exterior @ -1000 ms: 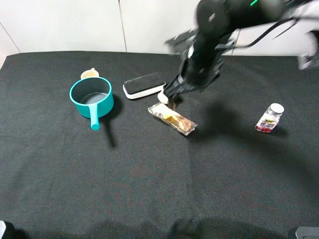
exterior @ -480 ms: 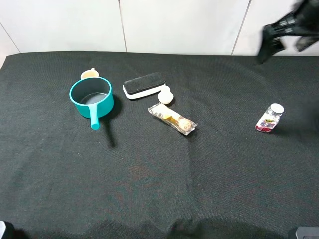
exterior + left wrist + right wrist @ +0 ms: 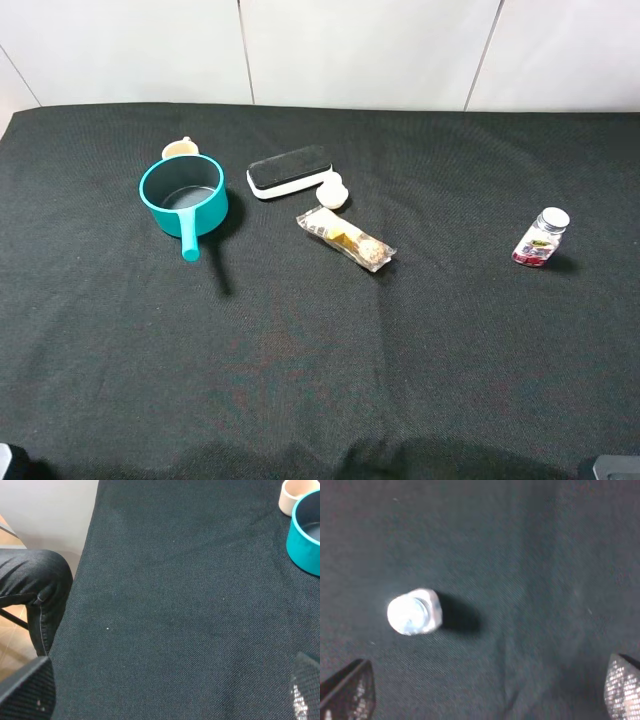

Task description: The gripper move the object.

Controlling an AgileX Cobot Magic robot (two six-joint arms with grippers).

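Observation:
The object, a clear packet of tan and yellow snack pieces (image 3: 346, 239), lies slanted on the black cloth near the middle of the exterior view, in front of the eraser. No arm or gripper shows in the exterior view. In the right wrist view my right gripper (image 3: 485, 692) is open and empty, with only its fingertips (image 3: 347, 690) showing; it hangs above the small silver-capped bottle (image 3: 414, 611). In the left wrist view my left gripper (image 3: 165, 692) is open and empty over bare cloth near the table's left edge. The packet shows in neither wrist view.
A black-and-white eraser (image 3: 289, 171) and a small white round piece (image 3: 331, 190) lie behind the packet. A teal pot (image 3: 183, 195) and a beige cup (image 3: 181, 149) stand at the left. The bottle (image 3: 541, 237) stands at the right. A person's jeans-clad leg (image 3: 30, 580) is beside the table's edge.
The right arm has pulled away from beside the packet, gone up and to the right, and left the exterior view. The packet and the other things have not moved.

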